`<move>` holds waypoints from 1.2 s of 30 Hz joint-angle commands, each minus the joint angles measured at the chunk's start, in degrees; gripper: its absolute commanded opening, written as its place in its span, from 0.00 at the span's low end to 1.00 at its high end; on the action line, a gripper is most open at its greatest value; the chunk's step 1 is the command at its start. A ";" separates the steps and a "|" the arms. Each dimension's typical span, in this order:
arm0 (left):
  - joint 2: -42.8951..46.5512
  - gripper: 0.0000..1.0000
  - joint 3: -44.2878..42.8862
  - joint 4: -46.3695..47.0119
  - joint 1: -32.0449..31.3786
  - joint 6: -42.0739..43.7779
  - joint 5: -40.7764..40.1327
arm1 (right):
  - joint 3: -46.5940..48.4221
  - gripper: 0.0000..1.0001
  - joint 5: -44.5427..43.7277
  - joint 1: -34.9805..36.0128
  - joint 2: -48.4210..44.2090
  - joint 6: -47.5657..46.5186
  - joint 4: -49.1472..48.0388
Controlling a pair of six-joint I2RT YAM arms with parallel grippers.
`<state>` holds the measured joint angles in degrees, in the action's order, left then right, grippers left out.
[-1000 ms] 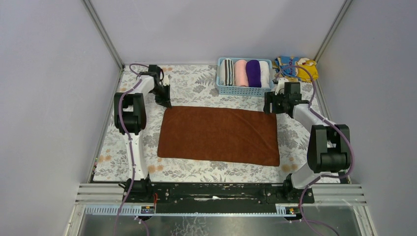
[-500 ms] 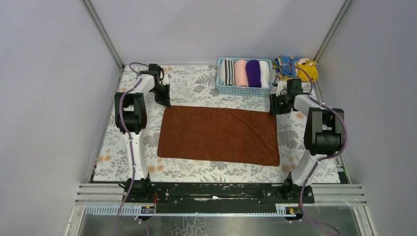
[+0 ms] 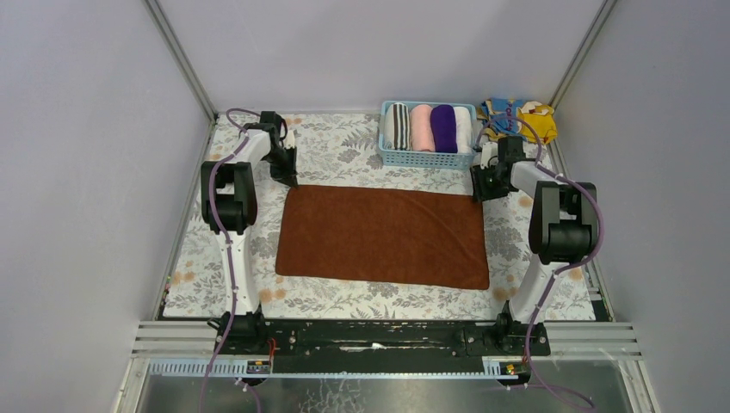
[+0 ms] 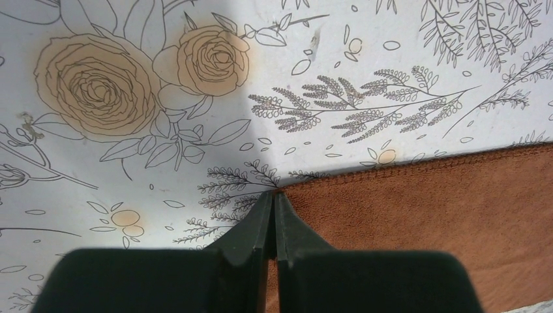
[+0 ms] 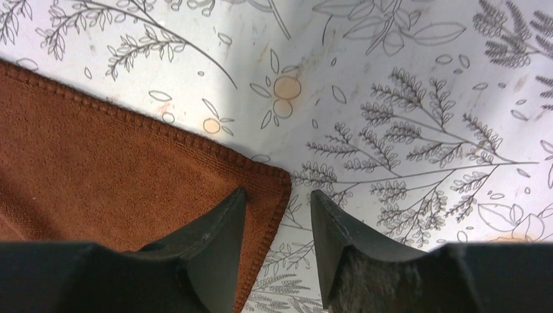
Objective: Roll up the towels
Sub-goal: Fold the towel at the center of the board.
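The rust-brown towel (image 3: 383,237) lies flat and spread out in the middle of the flowered table. My left gripper (image 3: 290,179) is at the towel's far left corner, and in the left wrist view this gripper (image 4: 274,193) is shut with its tips pinched on that corner of the towel (image 4: 424,208). My right gripper (image 3: 479,188) is at the far right corner. The right wrist view shows that gripper (image 5: 277,192) open astride the corner, one finger on the towel (image 5: 98,169) and the other on the tablecloth. The purple towel (image 3: 443,127) sits rolled in the basket.
A blue basket (image 3: 428,159) at the back holds rolled striped, pink, purple and white towels. A yellow-and-blue patterned cloth (image 3: 521,116) lies in the far right corner. Grey walls close in the table on three sides.
The right arm has swung its elbow back and settled its gripper onto the towel's far right corner, with the jaws narrowed from wide. The left arm has not moved.
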<state>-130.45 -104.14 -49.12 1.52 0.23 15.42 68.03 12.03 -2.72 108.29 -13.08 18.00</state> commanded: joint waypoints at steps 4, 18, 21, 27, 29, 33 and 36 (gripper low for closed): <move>-1.47 0.00 -1.34 -1.15 0.27 0.28 -2.91 | 2.89 0.46 -2.57 0.87 4.24 -1.62 4.29; -1.07 0.00 -1.13 -0.93 0.32 -0.21 -4.88 | 6.35 0.07 -4.27 1.14 9.12 -3.37 7.93; -0.17 0.00 -1.82 -0.67 0.29 -0.46 -5.46 | 7.60 0.00 -4.25 1.15 8.30 -3.28 7.67; 3.76 0.00 -1.65 2.30 1.56 -1.63 -6.99 | 10.05 0.00 -4.68 1.12 3.00 -2.24 4.62; 4.99 0.00 -1.60 3.41 1.88 -2.12 -6.95 | 10.34 0.00 -5.60 1.14 1.10 -1.97 2.95; 6.97 0.00 -2.72 4.11 1.91 -2.29 -6.36 | 11.08 0.00 -6.91 1.14 -1.88 -1.73 0.26; 8.35 0.00 -3.09 5.36 1.90 -2.63 -5.83 | 11.01 0.00 -7.99 1.11 -3.66 -1.73 -2.06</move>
<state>-125.93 -104.68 -48.12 2.46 -1.78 11.40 76.27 8.34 -1.45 110.56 -14.76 21.10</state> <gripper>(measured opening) 0.007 0.020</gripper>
